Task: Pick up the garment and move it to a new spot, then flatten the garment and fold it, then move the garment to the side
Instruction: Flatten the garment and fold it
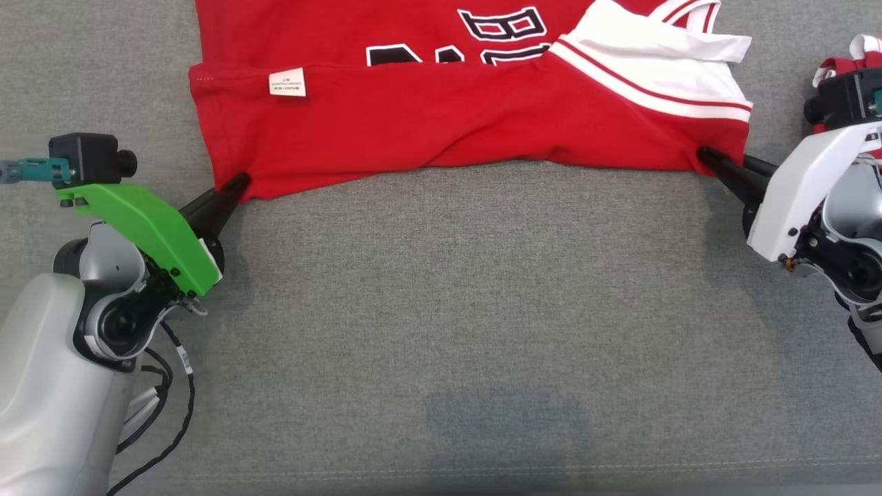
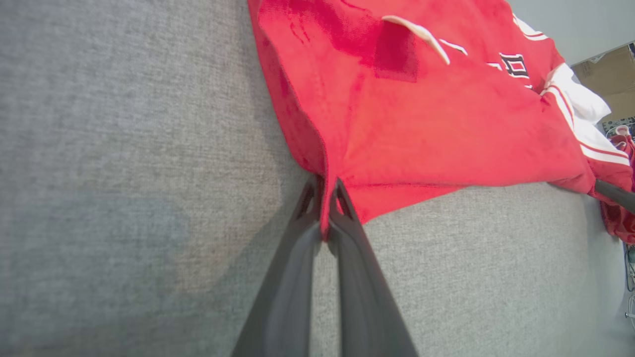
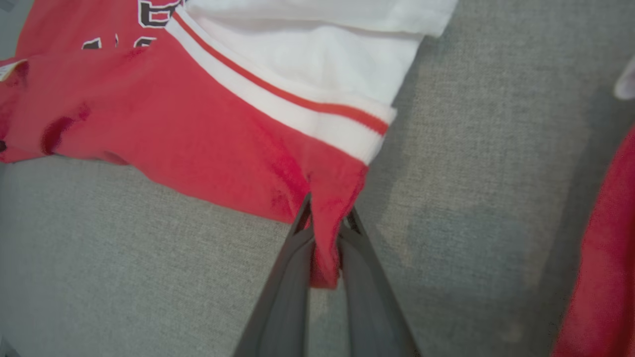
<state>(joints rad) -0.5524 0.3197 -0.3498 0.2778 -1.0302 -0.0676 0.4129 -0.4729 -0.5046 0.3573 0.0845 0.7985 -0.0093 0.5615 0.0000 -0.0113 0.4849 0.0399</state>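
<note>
The garment point(image 1: 441, 124) lay across the upper part of the head view on the grey fabric worktop point(image 1: 441, 331). Its long axis ran left to right across the frame, and its top ran off the upper edge. Its near edge stretched between the two arms, sagging slightly in the middle.

The left gripper point(image 1: 238, 184) held the lower left corner and the right gripper point(image 1: 706, 155) the lower right one. From both, the cloth lay up-frame and inward. Neither arm was nearer, since each had its own corner, so I judge any coming lift or drag had to be made by both together, or the edge would skew.

In the left wrist view the left gripper point(image 2: 325, 198) had its jaws closed almost to touching, with a thin ridge of red hem pinched between them. In the right wrist view the right gripper point(image 3: 327, 218) had its jaws closed on a thicker bunch of red cloth just below the striped sleeve band, and a tongue of it hung through the gap.

The garment point(image 2: 446, 124) was bright red. A white sleeve point(image 1: 654, 69) with red stripes was crumpled at the upper right, and parts of black, white-outlined lettering point(image 1: 503, 27) showed above. A white care label point(image 1: 287, 81) sat on a red band that cut across the letters, so the near side seemed folded over. Creases fanned out from both pinched corners. More red and white cloth point(image 1: 837, 65) lay at the right edge of the frame.
</note>
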